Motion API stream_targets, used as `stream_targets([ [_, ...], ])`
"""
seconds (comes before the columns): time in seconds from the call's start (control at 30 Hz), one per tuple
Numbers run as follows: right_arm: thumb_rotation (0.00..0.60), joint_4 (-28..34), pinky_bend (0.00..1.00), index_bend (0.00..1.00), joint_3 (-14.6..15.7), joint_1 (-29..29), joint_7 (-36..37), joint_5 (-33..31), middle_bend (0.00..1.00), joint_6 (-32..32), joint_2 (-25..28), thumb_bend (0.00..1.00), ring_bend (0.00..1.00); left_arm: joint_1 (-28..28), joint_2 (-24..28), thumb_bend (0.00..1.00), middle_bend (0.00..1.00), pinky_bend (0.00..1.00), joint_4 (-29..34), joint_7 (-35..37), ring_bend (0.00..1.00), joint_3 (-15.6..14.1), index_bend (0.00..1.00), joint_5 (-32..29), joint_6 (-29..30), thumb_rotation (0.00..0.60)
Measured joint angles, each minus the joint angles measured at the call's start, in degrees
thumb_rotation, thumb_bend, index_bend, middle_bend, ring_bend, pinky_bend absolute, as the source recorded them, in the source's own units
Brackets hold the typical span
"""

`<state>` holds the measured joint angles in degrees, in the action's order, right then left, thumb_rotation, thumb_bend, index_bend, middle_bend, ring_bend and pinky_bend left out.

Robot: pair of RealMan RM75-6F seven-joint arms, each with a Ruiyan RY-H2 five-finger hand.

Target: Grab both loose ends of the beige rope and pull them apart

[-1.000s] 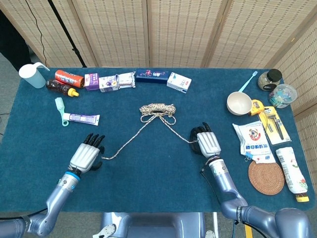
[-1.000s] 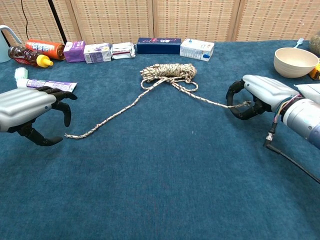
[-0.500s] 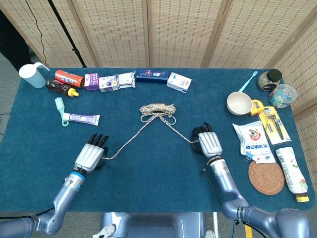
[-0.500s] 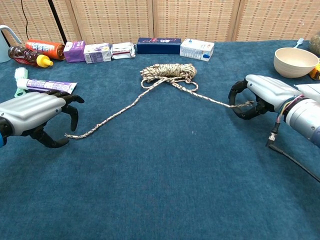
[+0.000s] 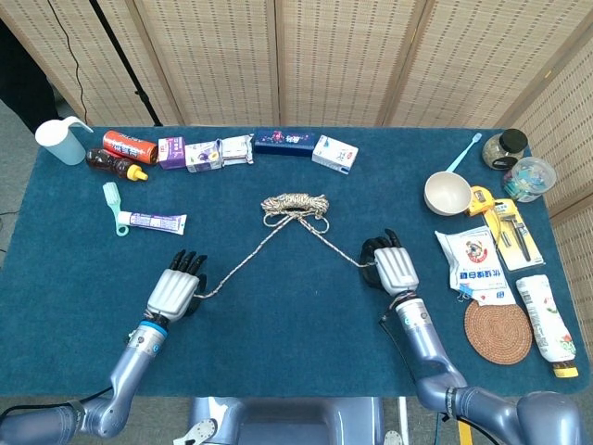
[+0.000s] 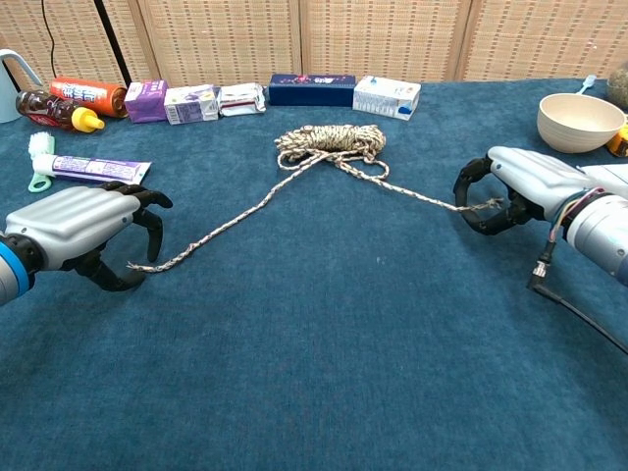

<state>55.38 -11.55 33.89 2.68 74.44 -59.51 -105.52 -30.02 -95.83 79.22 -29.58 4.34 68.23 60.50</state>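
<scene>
Lay coiled at twelve o'clock from table centre: beige rope (image 5: 295, 204), braided, speckled, bundled and knotted, with two slack tails running out toward seven and four o'clock over the napped blue table cloth (image 6: 324, 373). Right hand (image 6: 512, 183) curled round the four o'clock tail, apparently gripping it between dark fingertips (image 6: 469, 186). Left hand (image 6: 83, 231) arched over the seven o'clock tail's tip, fingers apart, nothing pinched yet. Best done, judging from this: close on the frayed end a little up from its tip, pinch firmly since thin cord slips, then draw both hands outward evenly, low along the cloth, so the bundle stays put.
</scene>
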Motion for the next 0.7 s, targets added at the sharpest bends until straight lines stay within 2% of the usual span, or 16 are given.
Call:
stream_targets([
  [0.2,0.600,0.0,0.05,0.60,0.0,-0.1,0.0,-0.1,0.32,0.1,0.0,0.52,0.23,-0.2,-0.2,0.32,0.15,0.00,0.0,-0.3,0.07,0.1,0.53,-0.7,-0.2,0.600],
  [0.7,0.600,0.1,0.05,0.60,-0.2,-0.3,0.2,-0.3,0.32,0.0,0.2,0.52,0.23,-0.7,-0.4,0.45,0.16,0.00,0.0,-1.1,0.07,0.1,0.57,-2.5,-0.9,0.600],
])
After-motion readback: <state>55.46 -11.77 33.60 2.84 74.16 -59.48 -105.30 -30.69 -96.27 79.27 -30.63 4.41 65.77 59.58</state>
